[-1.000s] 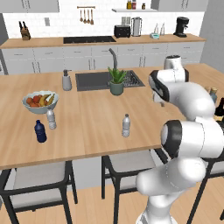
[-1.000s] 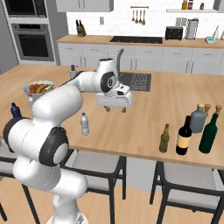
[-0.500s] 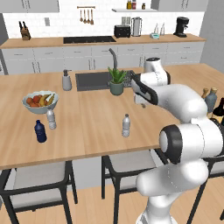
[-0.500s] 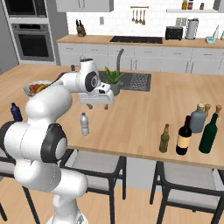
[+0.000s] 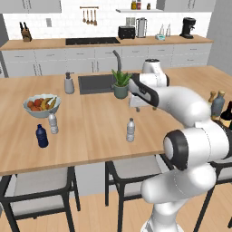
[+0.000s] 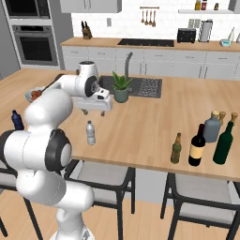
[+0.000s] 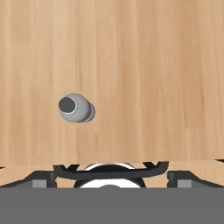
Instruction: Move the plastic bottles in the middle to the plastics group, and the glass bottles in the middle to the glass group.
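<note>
A small clear water bottle with a dark grey cap stands alone mid-counter near the front edge. From above its cap sits left of centre. My gripper hovers open and empty over the counter, just behind the bottle and apart from it. At the left a navy-blue bottle and another clear bottle form the plastics group. At the right stand an olive-brown beer bottle, a dark wine bottle with a cream label, a green bottle and a grey-blue bottle.
A fruit bowl sits by the plastics group. A potted plant, the sink and a soap dispenser lie behind my hand. Stools stand under the counter's front edge.
My arm has swung left across the counter from the right side to a spot behind the water bottle. The jaws stayed open. No bottle has moved.
</note>
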Robot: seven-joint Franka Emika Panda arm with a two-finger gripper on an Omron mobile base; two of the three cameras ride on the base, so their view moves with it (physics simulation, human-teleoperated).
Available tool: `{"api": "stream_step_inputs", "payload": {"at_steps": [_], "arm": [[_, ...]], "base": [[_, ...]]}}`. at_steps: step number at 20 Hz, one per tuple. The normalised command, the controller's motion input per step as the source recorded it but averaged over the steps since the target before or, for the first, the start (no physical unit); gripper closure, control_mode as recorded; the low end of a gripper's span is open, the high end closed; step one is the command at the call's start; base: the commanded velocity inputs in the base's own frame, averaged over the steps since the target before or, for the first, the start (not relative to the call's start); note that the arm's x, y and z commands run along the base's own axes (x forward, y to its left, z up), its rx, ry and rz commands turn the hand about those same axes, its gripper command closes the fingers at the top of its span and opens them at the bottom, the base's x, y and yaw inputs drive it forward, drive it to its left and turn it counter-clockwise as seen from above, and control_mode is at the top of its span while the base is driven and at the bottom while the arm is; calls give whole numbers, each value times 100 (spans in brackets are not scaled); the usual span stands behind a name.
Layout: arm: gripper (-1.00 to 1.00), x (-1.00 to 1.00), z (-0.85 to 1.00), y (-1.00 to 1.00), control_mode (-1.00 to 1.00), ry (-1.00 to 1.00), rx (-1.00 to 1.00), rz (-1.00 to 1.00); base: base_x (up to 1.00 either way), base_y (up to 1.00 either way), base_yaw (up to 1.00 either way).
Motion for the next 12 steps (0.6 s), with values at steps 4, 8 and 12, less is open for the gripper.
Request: {"api": "stream_step_inputs", "payload": {"at_steps": [4, 8, 12], "arm": [[-100, 3, -8, 39, -100, 0, 0, 1], [-100, 33, -7, 40, -100, 0, 0, 0], [-100, 14, -3, 15, -100, 0, 0, 2]], "base": [[0, 0, 0], [0, 0, 0], [0, 0, 0]]}}
